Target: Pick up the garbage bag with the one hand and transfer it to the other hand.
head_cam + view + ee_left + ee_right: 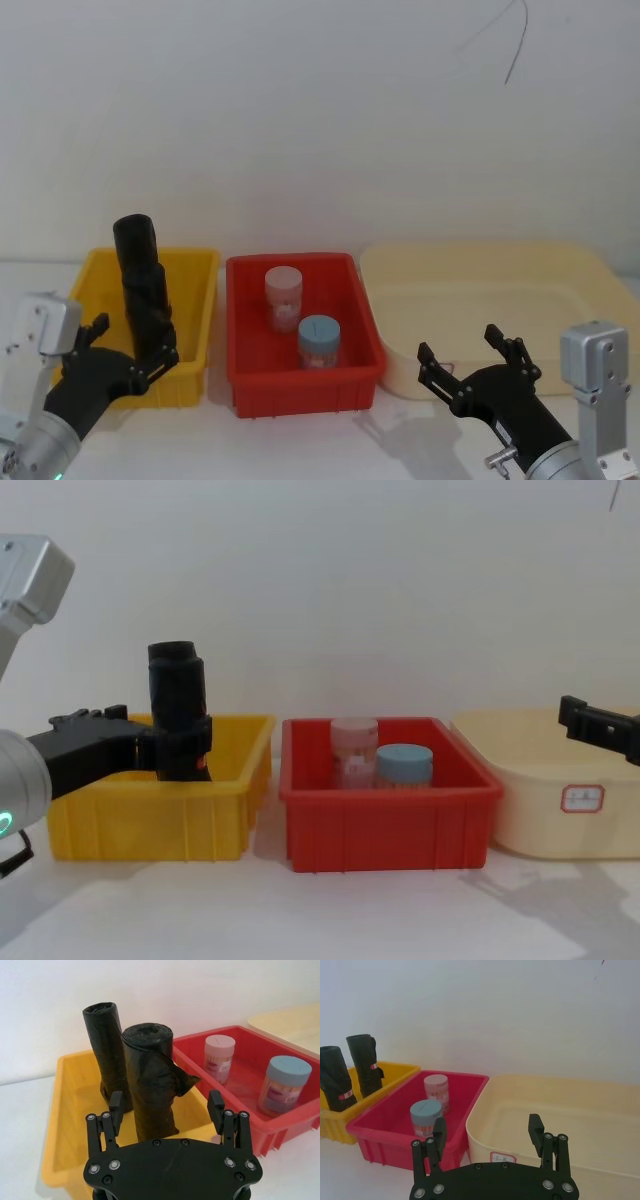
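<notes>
Yellow bin (65, 1110): two upright black rolls, garbage bag (150, 1090) the nearer one, between the released fingers of the left gripper (166, 1102); red bin (305, 388): pink-lidded jar (283, 293), blue-lidded jar (319, 340); right gripper (487, 1127), fingers released, at cream tub (395, 362).

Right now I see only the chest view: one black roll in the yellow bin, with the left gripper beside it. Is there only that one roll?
Observer: No, there are two. The left wrist view shows a second roll standing next to the garbage bag in the yellow bin.
Operator: Is it gripped already?
Observer: No. The left gripper is open, and the garbage bag stands between its fingers.
Operator: And the other arm? I see just a tip.
Observer: The right gripper is open too, before the cream tray, and it holds nothing.
</notes>
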Action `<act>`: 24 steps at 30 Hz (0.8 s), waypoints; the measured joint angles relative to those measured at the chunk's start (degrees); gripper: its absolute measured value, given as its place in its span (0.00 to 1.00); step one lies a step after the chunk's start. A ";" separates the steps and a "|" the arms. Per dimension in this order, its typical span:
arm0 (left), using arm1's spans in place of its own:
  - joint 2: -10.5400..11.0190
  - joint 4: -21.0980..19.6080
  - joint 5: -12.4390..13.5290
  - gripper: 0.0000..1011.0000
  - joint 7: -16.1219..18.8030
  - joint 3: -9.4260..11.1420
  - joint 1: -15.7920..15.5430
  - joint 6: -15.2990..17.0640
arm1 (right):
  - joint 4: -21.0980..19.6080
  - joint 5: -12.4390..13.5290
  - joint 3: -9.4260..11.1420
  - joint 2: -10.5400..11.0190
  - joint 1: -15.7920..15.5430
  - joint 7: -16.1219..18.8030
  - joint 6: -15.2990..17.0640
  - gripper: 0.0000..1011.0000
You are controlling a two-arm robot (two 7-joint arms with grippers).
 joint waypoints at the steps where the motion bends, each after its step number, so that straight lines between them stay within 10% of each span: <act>1: -0.31 0.47 0.00 0.99 -0.05 -0.03 -0.42 0.00 | 0.00 0.00 0.00 0.00 0.00 0.00 0.00 0.99; 24: -4.08 8.90 2.20 0.99 -0.92 0.49 -7.45 -1.21 | 0.00 0.00 0.00 0.00 0.00 0.00 0.00 0.99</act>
